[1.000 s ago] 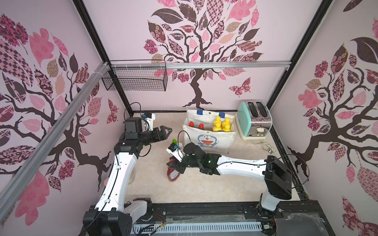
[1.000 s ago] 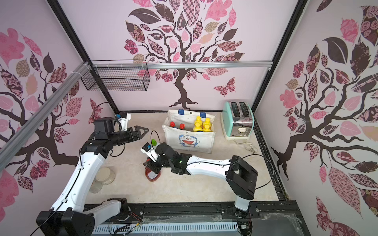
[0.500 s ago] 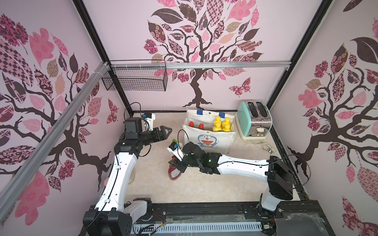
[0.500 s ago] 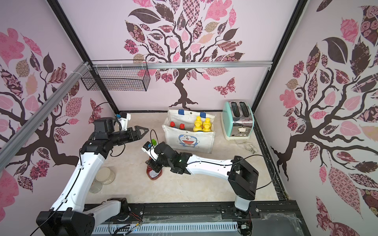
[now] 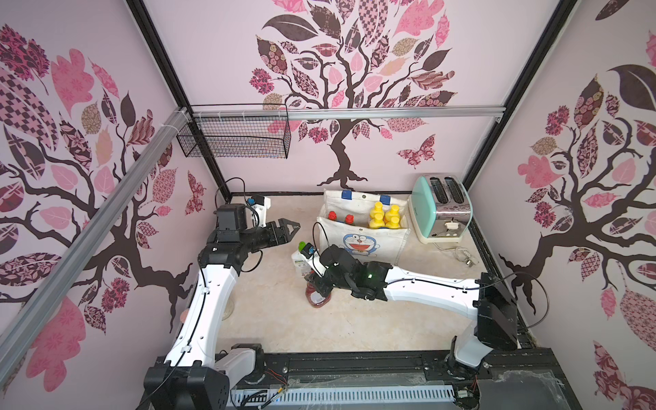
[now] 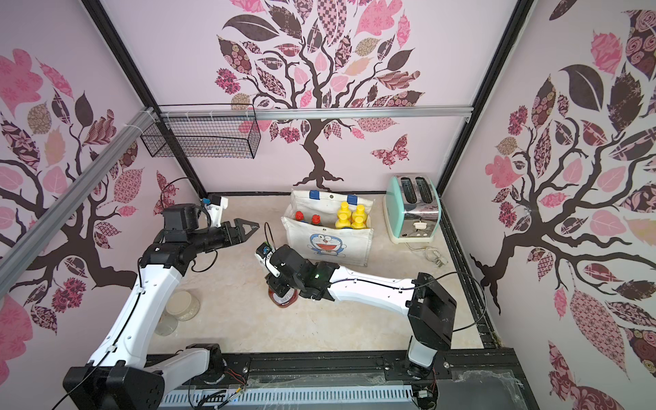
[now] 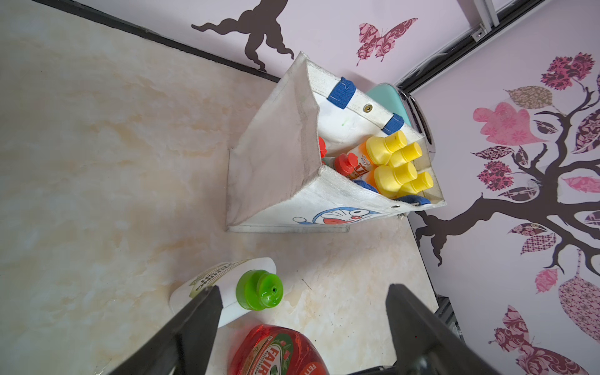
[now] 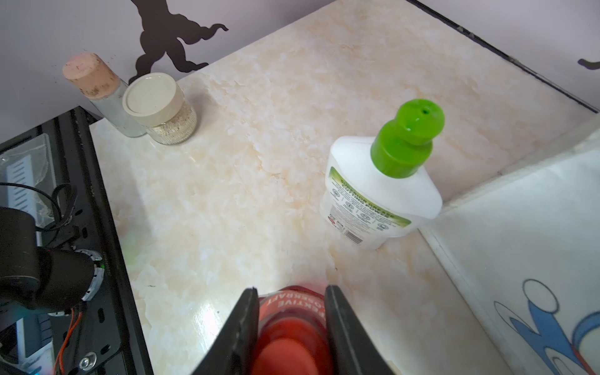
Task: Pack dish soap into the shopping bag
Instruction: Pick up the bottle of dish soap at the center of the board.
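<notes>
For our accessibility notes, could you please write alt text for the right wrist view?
The right gripper grips a red dish soap bottle. Beyond it, a white green-capped bottle stands beside the shopping bag; a corked bottle and lidded jar stand farther off.

both top views: high, far, looking down | wrist views: close, share white bottle (image 7: 231, 286) (image 8: 373, 194)

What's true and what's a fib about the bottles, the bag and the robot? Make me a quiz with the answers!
1. Four yellow caps show in the bag. True.
2. The white bottle is inside the bag. False: it stands on the table beside the bag.
3. The right jaws grip the red bottle. True.
4. The left jaws hold a bottle. False: they are open and empty.
5. The toaster is pink. False: it is mint green.
</notes>
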Robot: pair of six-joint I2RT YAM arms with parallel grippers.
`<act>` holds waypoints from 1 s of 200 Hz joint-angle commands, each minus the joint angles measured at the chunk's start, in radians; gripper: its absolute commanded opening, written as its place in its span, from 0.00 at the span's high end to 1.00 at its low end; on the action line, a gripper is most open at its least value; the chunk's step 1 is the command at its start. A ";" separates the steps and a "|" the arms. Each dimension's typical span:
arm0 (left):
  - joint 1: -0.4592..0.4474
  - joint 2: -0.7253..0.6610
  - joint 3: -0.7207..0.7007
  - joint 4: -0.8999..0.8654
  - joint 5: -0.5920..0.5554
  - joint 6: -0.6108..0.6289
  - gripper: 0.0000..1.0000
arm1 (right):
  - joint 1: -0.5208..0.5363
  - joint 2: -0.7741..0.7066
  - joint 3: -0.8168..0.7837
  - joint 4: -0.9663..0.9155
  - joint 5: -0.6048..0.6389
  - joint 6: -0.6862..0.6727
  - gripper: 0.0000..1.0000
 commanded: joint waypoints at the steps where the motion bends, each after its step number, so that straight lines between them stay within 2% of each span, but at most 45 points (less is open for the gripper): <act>1: -0.003 0.010 0.017 0.031 0.042 0.000 0.14 | -0.007 -0.064 0.095 -0.018 0.050 0.005 1.00; 41: -0.032 0.010 0.016 0.022 0.080 0.004 0.14 | -0.038 -0.065 0.198 -0.134 0.061 -0.009 1.00; 82: -0.082 0.003 0.044 0.004 0.016 0.030 0.14 | -0.097 -0.061 0.342 -0.244 0.086 -0.031 1.00; 200: -0.103 0.025 0.117 -0.029 0.003 0.061 0.13 | -0.141 0.059 0.791 -0.465 0.248 -0.051 1.00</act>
